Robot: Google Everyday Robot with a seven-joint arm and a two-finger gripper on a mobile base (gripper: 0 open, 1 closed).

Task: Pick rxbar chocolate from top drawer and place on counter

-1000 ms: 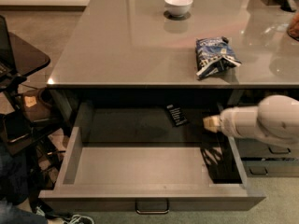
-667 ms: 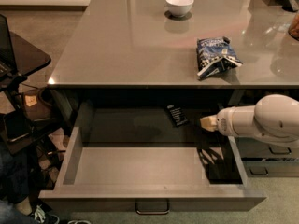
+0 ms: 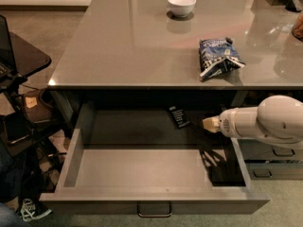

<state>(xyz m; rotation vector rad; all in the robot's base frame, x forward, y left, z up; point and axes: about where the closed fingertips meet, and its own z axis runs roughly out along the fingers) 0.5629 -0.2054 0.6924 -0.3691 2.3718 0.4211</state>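
The top drawer (image 3: pixel 142 200) is pulled wide open below the counter (image 3: pixel 137 46). The rxbar chocolate (image 3: pixel 179 117), a small black bar with white lettering, lies flat at the back of the drawer, right of centre. My white arm (image 3: pixel 265 122) reaches in from the right over the drawer's right side. The pale gripper (image 3: pixel 211 156) hangs down inside the drawer at its right end, to the right of the bar and nearer the front, apart from it.
A blue-and-white snack bag (image 3: pixel 218 56) and a white bowl (image 3: pixel 182 4) sit on the counter. A small black side table (image 3: pixel 21 56) stands at the left with clutter below. Narrower grey drawers (image 3: pixel 277 157) are at the right.
My arm has shifted slightly left, closer to the bar. The bar and drawer have not moved.
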